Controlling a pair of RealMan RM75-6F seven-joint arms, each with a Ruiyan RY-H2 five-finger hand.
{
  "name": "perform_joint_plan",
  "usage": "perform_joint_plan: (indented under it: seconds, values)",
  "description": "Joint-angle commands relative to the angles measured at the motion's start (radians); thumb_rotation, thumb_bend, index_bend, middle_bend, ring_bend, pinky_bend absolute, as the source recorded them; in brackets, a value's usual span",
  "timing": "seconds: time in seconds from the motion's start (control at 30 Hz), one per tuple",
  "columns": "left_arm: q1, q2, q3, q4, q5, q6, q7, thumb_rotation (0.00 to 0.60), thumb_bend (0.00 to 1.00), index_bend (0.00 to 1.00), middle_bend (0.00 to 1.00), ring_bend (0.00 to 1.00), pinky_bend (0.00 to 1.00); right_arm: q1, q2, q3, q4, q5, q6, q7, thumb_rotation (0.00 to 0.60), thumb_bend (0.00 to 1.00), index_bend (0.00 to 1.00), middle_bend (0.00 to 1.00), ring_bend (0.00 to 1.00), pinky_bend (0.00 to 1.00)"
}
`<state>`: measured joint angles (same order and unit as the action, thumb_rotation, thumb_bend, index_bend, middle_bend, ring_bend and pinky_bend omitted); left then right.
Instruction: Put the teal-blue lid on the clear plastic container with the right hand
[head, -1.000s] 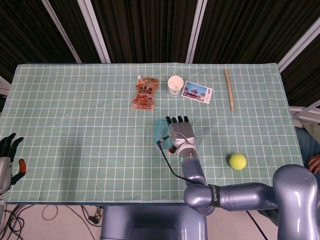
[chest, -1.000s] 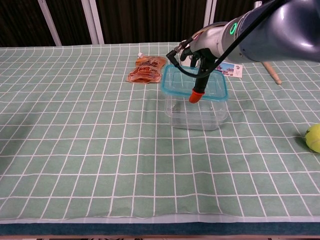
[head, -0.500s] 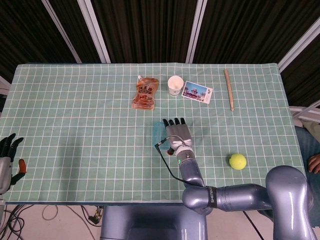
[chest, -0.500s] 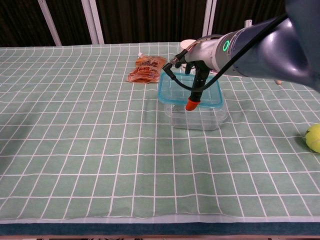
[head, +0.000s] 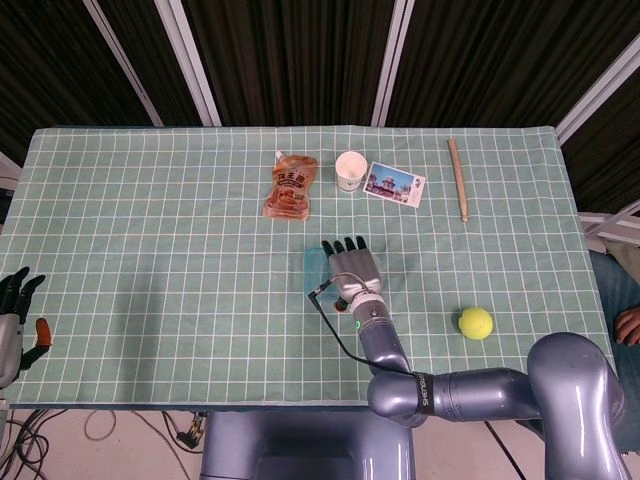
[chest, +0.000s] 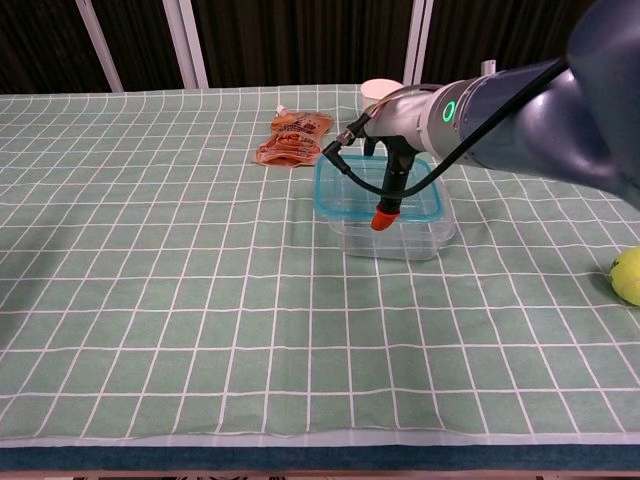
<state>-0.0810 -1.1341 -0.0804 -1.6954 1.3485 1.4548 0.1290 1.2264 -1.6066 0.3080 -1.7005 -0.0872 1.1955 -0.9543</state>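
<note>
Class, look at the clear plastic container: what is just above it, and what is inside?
The teal-blue lid is held just above the clear plastic container, with the right hand over it. Nothing shows through its walls; the hand hides the lid's middle.

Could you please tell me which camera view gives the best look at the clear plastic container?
The chest view: the clear plastic container shows its see-through walls under the teal-blue lid. In the head view the right hand covers it almost entirely.

Teal-blue lid (chest: 335, 190), green white-checked tablecloth (head: 160, 240), yellow ball (head: 475, 322)
</note>
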Motion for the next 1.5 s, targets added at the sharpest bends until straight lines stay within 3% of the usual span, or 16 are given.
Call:
perform_joint_plan:
  seconds: [0.03, 0.47, 1.5]
  values:
    - [0.000, -0.001, 0.000, 0.002, 0.000, 0.000, 0.001, 0.600, 0.64, 0.11, 0.00, 0.00, 0.00, 0.005, -0.007, 0.009, 0.012, 0.031, 0.007, -0.012, 0.600, 0.22, 0.00, 0.42, 0.07, 0.00]
    - [0.000, -0.001, -0.002, 0.001, -0.009, -0.003, 0.003, 0.600, 0.64, 0.11, 0.00, 0.00, 0.00, 0.020, -0.040, 0.042, 0.040, 0.088, 0.043, -0.039, 0.600, 0.22, 0.00, 0.42, 0.07, 0.00]
    - [-0.001, 0.000, -0.002, -0.001, -0.012, -0.004, 0.007, 0.600, 0.64, 0.11, 0.00, 0.00, 0.00, -0.024, -0.078, 0.046, 0.080, 0.030, 0.048, -0.048, 0.600, 0.22, 0.00, 0.42, 0.07, 0.00]
